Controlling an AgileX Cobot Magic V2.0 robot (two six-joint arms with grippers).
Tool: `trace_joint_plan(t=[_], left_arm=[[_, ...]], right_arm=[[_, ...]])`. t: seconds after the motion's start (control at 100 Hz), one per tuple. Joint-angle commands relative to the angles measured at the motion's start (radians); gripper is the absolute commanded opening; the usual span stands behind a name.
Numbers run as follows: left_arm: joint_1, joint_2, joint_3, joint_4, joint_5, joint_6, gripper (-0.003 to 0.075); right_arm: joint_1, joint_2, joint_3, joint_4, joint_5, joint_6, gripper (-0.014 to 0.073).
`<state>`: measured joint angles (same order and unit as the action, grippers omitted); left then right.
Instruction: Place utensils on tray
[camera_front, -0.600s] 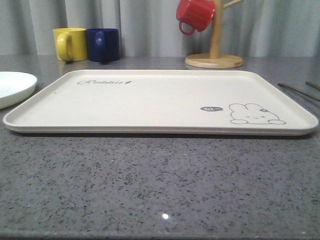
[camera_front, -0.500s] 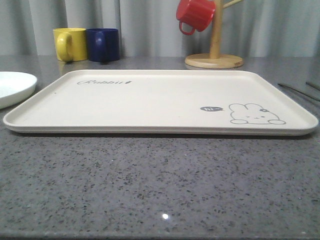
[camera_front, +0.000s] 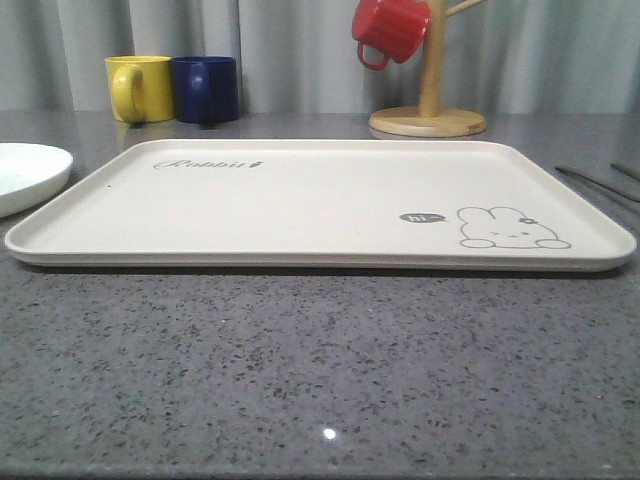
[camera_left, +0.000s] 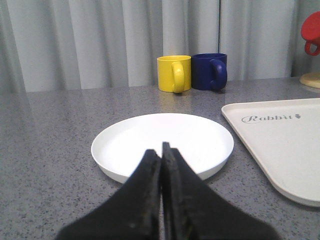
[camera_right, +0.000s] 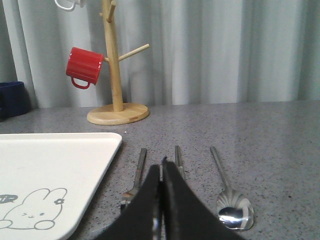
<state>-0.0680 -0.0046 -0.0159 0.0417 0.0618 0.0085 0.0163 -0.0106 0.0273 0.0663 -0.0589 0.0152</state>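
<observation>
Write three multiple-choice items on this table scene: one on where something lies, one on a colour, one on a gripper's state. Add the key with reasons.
1. The white plate lies
A. on the tray
B. on the counter beside the tray
C. under the mug tree

2. The mug hanging on the wooden mug tree is
A. yellow
B. blue
C. red

3. The left gripper is
A. shut, holding nothing
B. wide open
C. shut on a fork

Key: 1 B, the plate rests on grey stone next to the tray's rim. 2 C, the red mug hangs from a peg. 3 A, its fingers meet with nothing between.
</observation>
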Motion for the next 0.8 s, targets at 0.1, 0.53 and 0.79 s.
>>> trace_joint_plan(t=[0.1,0.53,0.79], left_arm=[[0.001,0.034,-0.197,-0.063,0.109,-0.008,-0.0018],[0.001,0.479,-0.771,-0.061,0.641,-0.008,-0.0018],[0.001,0.671,-0.883,-0.061,0.722,-0.008,-0.0018]], right_arm=[[-0.005,-0.021,-0.018,-0.008,-0.082,-0.009,-0.0068],[-0.005,-0.021,-0.018,-0.008,-0.082,-0.009,-0.0068],[-0.005,-0.021,-0.018,-0.008,-0.082,-0.009,-0.0068]])
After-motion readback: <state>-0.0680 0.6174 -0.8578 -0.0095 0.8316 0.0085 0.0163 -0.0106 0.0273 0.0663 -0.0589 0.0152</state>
